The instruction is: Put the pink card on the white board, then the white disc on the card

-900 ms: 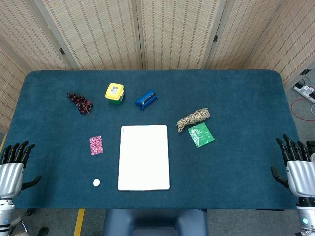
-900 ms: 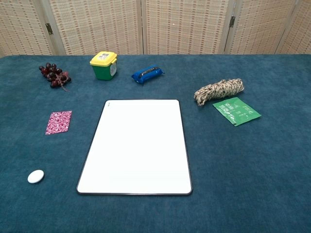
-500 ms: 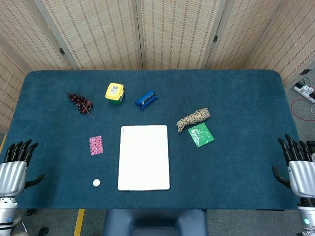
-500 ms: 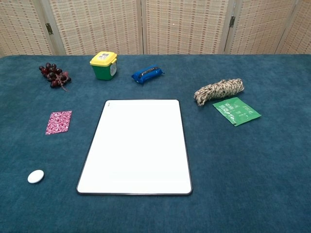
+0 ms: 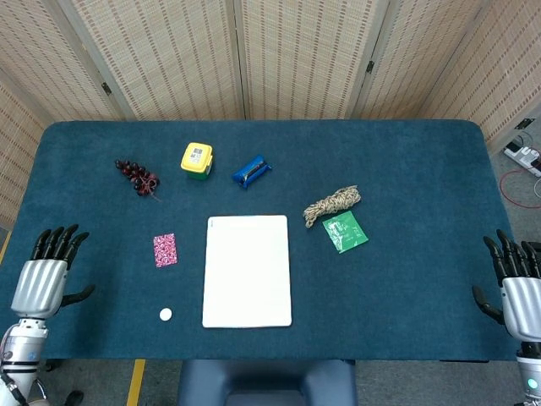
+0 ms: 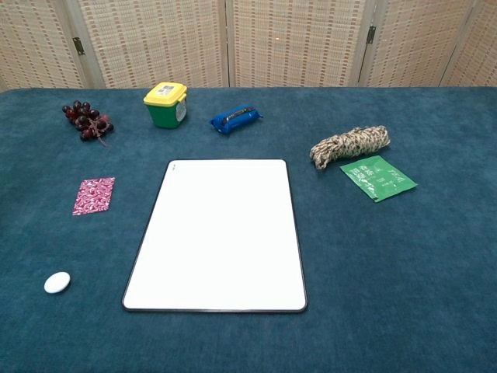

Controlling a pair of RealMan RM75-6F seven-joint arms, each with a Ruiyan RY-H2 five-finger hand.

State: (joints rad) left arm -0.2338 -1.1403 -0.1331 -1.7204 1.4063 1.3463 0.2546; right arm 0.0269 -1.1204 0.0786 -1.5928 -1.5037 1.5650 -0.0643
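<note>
Opening configuration of a two-step stacking task on a blue-covered counter (image 5: 406, 161). The left hand (image 5: 44, 279) hovers at the near left edge of the counter with its fingers spread and holding nothing; the right hand (image 5: 517, 288) stands at the near right edge, likewise spread and empty. Neither hand appears in the chest view.

The pink card (image 5: 165, 249) lies flat on the cloth, ahead of the left hand and toward the centre, apart from the white board (image 5: 247, 271) that lies just beyond it. The white disc (image 5: 166, 314) rests nearer the counter's front edge, also between the left hand and the board. Both task items sit on the left hand's side, so that hand is judged the natural one for both pick-ups. The board is bare: neither step has been done.

Distractors lie farther from the hands: a bunch of dark grapes (image 5: 138, 176), a green tub with a yellow lid (image 5: 196, 160) and a blue pouch (image 5: 251, 170) toward the back, a coil of rope (image 5: 332, 204) touching or just beside a green packet (image 5: 345, 231) on the right hand's side of the board.

The card is thin and flat on cloth, so lifting an edge is likely the delicate part
</note>
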